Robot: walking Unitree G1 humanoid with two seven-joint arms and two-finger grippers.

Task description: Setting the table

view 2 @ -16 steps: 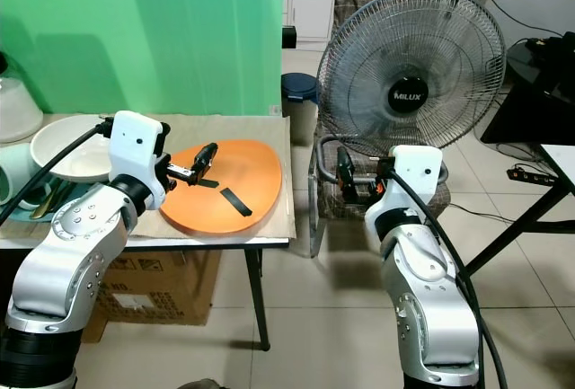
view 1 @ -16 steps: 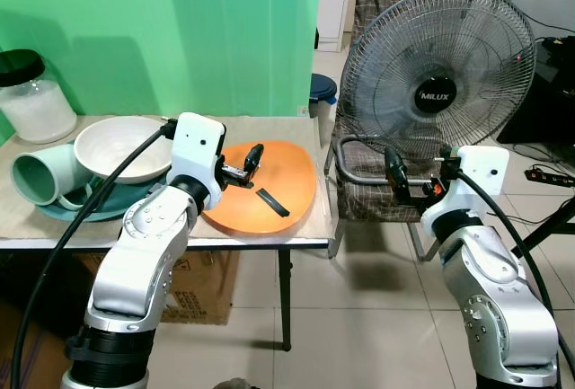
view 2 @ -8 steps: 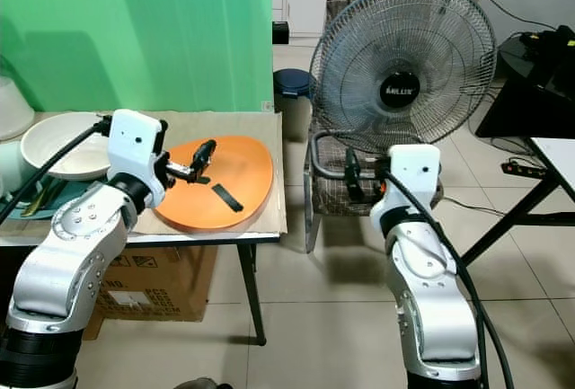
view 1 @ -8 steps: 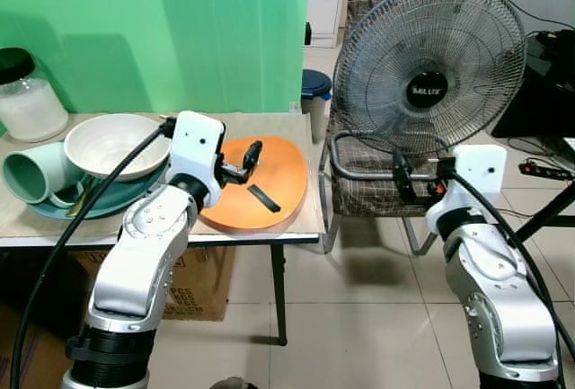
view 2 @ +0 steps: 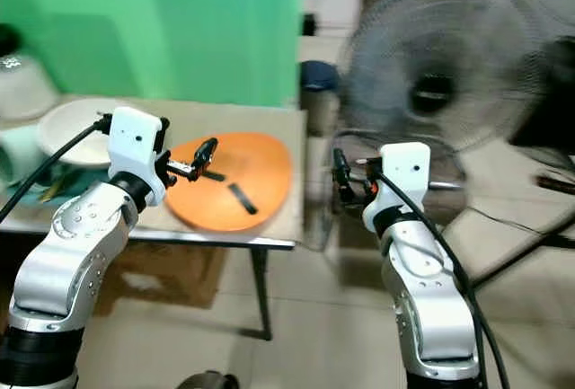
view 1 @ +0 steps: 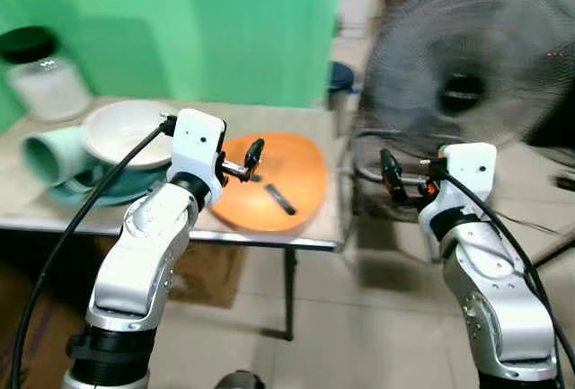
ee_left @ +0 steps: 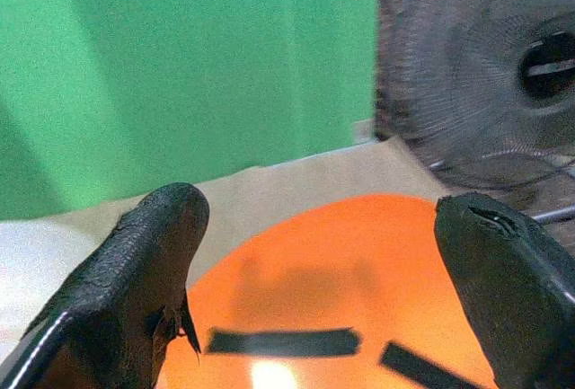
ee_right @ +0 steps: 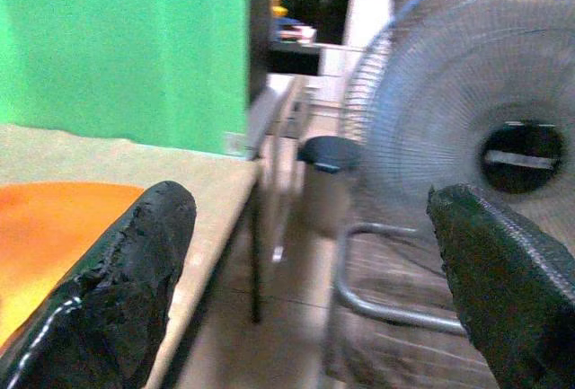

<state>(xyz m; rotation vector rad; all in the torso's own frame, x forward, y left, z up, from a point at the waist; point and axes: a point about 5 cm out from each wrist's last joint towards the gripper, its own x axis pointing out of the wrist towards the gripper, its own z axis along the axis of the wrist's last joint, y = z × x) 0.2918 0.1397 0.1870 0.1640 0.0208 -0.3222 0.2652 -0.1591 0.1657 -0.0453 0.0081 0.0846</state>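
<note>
We see a green wall [view 1: 225,21] behind everything, head views blurred. Right of the table stands a big pedestal fan [view 1: 467,92], smeared by blur, just in front of the backrest of a chair [view 1: 377,164] with a metal arm rail. The table [view 1: 117,218] carries a beige cover and sits left of the fan. On its right part lies an orange placemat [view 1: 287,178], oval, with black strips [view 1: 279,199] on it; in the left wrist view the strips lie flat on the orange surface. At the table's left end we see a white bowl [view 1: 121,133] resting on a teal plate [view 1: 85,193], a pale green mug [view 1: 54,157] lying on its side just beside the bowl, and a jar [view 1: 40,83] with a black lid near the wall. The left gripper [view 1: 252,155] hovers over the left edge of the placemat, fingers [ee_left: 135,272] spread wide apart, holding nothing. The right gripper [view 1: 388,172] hangs off the table's right side, in front of the chair, fingers [ee_right: 117,272] also wide apart and empty.
</note>
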